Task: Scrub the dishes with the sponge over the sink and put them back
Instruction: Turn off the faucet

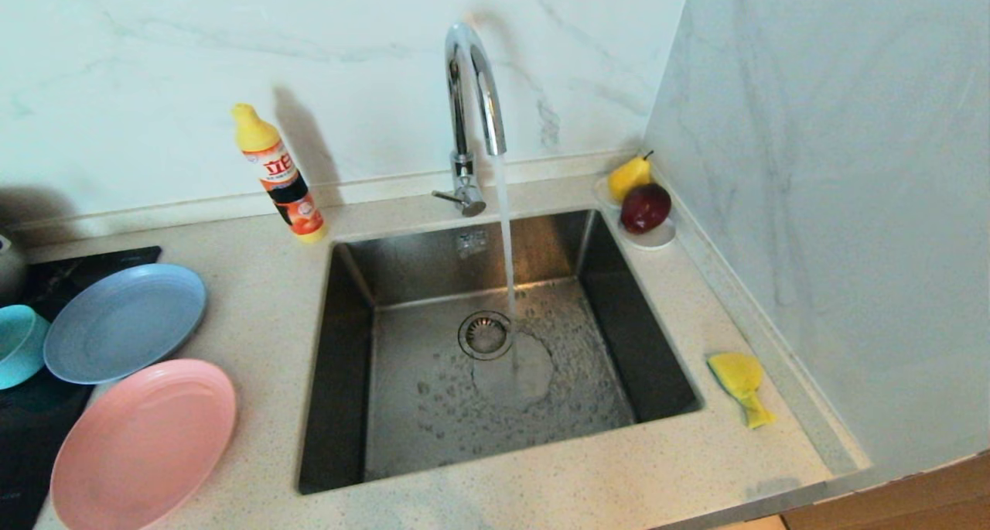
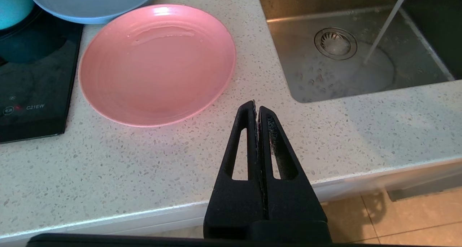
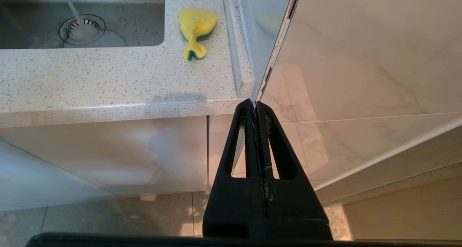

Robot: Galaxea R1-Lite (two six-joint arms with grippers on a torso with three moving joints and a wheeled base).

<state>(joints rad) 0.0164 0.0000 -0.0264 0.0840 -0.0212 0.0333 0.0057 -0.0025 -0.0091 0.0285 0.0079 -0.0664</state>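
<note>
You had the three dishes lined up on the counter to the left of the sink (image 1: 495, 344). The pink plate (image 1: 143, 441) was a round, glossy, shallow dish lying flat nearest the counter's front edge, a thin film of water glinting on its far inner side. Just behind it lay the grey-blue plate (image 1: 124, 321), and at the far left the teal bowl (image 1: 19, 344) sat over the black stovetop (image 1: 39, 422). The sponge (image 1: 741, 383) lay on the counter to the right of the sink, near the wall: yellow foam with a dark green layer beneath, pinched at one end so it looked like a little fish tail. Water ran from the tap (image 1: 472, 120) into the steel basin, beside the round drain (image 1: 485, 334). Your left gripper (image 2: 257, 108) hung over the counter's front edge near the pink plate, fingers pressed together and empty. Your right gripper (image 3: 255, 106) hung off the counter's corner, closed tight on nothing.
</note>
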